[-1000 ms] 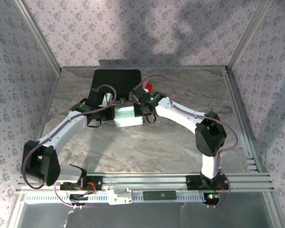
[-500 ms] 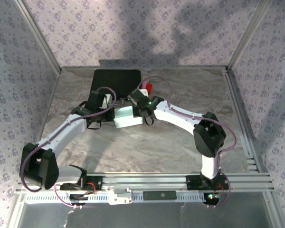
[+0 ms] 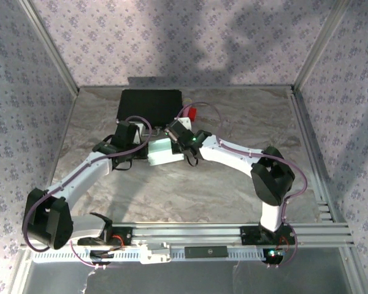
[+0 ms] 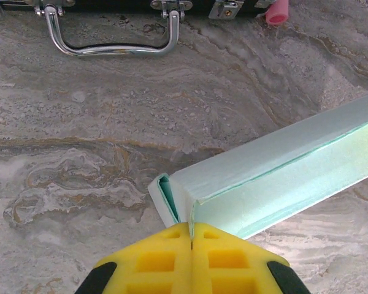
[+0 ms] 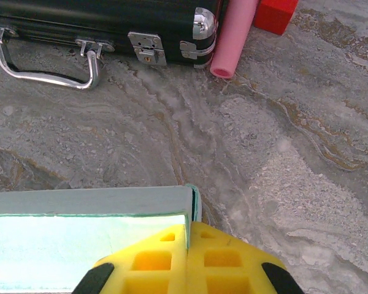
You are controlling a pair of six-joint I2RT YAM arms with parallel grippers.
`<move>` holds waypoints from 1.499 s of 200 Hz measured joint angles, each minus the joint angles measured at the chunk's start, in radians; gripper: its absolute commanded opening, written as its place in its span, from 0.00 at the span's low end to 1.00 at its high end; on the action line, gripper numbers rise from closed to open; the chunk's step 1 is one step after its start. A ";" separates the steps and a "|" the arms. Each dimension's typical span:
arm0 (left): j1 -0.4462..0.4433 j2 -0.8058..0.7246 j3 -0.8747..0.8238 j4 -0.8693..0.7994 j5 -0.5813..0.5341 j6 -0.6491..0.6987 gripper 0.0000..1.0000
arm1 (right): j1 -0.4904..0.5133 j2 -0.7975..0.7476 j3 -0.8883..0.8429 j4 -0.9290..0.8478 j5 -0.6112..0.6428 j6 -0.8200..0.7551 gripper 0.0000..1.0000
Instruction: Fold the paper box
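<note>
Your paper box (image 3: 165,151) lies as a long, pale box shape near the middle of the desk (image 3: 245,184), just in front of the black case (image 3: 149,104), with one gripper at each end. Your left gripper (image 4: 191,229) has its yellow jaws pressed almost together, tips right against the box's left end corner. Your right gripper (image 5: 188,229) is closed the same way, tips touching the box's right end. Each most likely nips a card edge.
</note>
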 measured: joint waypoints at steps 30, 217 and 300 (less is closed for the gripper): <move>-0.039 -0.029 -0.027 0.011 -0.053 -0.003 0.00 | 0.010 -0.012 -0.027 0.024 0.017 -0.011 0.00; -0.156 -0.071 -0.123 0.123 -0.269 -0.002 0.00 | 0.029 -0.073 -0.117 0.063 0.019 -0.037 0.29; -0.172 -0.069 -0.124 0.126 -0.288 -0.003 0.00 | 0.010 -0.214 -0.131 0.030 -0.116 0.014 0.46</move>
